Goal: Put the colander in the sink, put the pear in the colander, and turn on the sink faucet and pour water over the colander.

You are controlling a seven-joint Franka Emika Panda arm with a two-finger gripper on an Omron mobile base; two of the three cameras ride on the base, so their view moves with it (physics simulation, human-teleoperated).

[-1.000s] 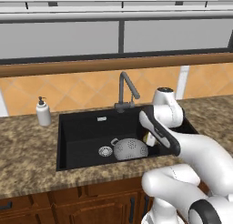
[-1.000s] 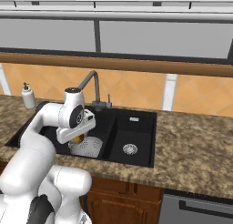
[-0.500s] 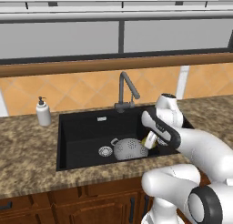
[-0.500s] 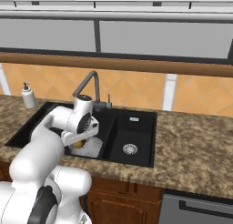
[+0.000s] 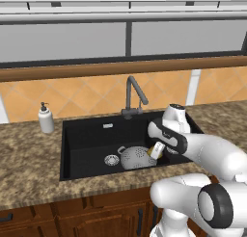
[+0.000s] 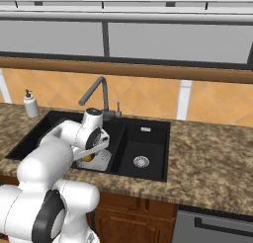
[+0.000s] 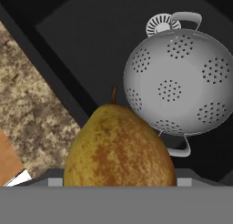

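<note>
- I'm gripping the pear (image 7: 119,148) in my gripper (image 5: 157,150) — hovering it over the sink's (image 5: 87,135) wide basin.
- The colander (image 7: 179,84) is sitting open side up just beside it, next to the drain (image 7: 159,23).
- My fingertips are hiding behind the pear — can't make them out.

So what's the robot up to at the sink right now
The white arm is carrying the pear in its gripper and holds it low over the wide basin of the black sink. The colander already sits in that basin beside the round drain; in the hand view it looks open side up, though that is hard to confirm. The pear is not in the colander yet. No water is running from the faucet.
</note>
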